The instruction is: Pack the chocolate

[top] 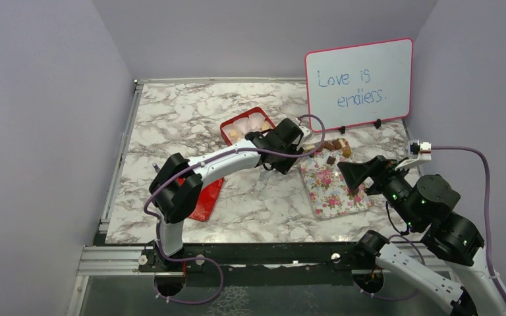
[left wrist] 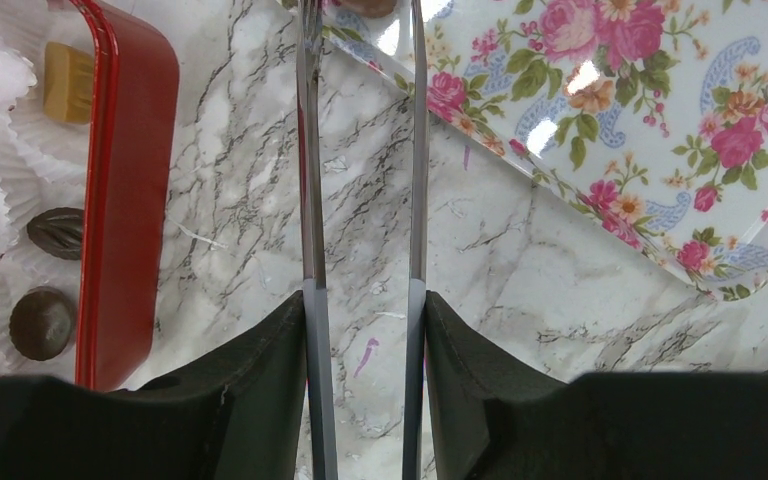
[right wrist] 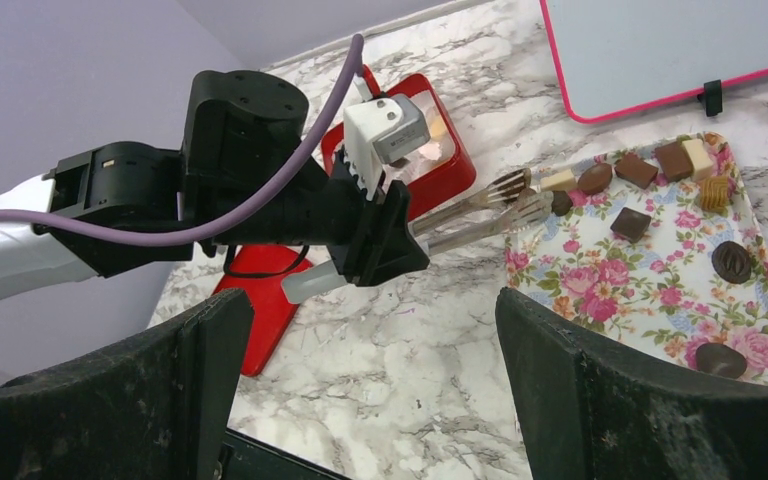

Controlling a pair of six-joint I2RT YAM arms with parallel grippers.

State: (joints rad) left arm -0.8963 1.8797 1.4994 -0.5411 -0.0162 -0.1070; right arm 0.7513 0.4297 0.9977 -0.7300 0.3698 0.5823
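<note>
Several pieces of chocolate [right wrist: 631, 223] lie on a floral tray [right wrist: 640, 285], dark, light brown and cream. My left gripper [left wrist: 365, 300] is shut on metal tongs [left wrist: 310, 150], whose tips reach the tray's back left corner. A brown chocolate [left wrist: 365, 5] shows between the tong tips; whether it is pinched I cannot tell. Left of the tongs stands a red box [left wrist: 125, 200] with white paper cups holding a caramel square [left wrist: 67, 80] and two dark pieces [left wrist: 42, 322]. My right gripper [right wrist: 370, 300] hangs open above the marble, empty, near the tray's right side.
The box's red lid [top: 204, 197] lies on the marble under the left arm [top: 224, 161]. A whiteboard [top: 359, 82] stands behind the tray [top: 333, 187]. Purple walls close in both sides. The left arm's cable [right wrist: 260, 200] loops over its wrist.
</note>
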